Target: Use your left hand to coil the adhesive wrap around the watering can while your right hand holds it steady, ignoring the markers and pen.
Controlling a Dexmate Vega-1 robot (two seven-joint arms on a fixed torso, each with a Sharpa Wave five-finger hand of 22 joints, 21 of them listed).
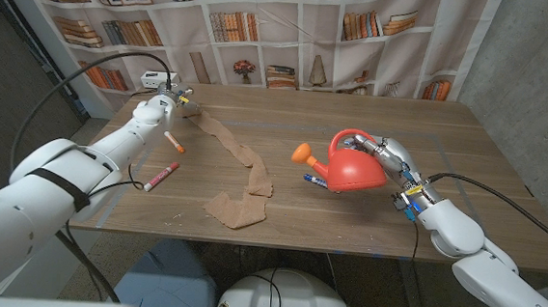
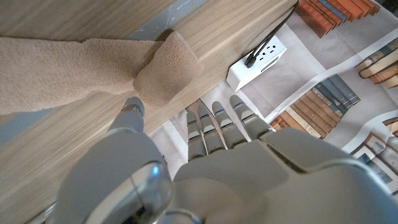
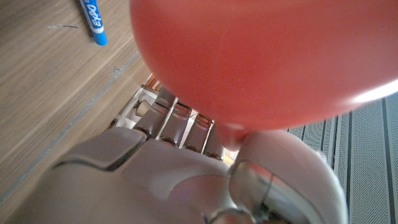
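The red watering can (image 1: 353,169) with an orange spout tip (image 1: 303,154) sits right of the table's middle. My right hand (image 1: 396,160) grips it from its far right side, fingers wrapped around the handle. The tan adhesive wrap (image 1: 239,170) lies uncoiled in a long strip from the far left down to a crumpled end near the front. My left hand (image 1: 164,103) is at the strip's far end (image 2: 163,71), fingers (image 2: 217,124) straight past the table edge. Its thumb tip is at the folded end, with nothing gripped.
An orange and a red marker (image 1: 174,144) (image 1: 160,176) lie left of the strip. A blue marker (image 1: 315,182) (image 3: 93,22) lies just in front of the can. A white power strip (image 1: 153,79) (image 2: 261,59) with its cable sits beyond the table's far left edge.
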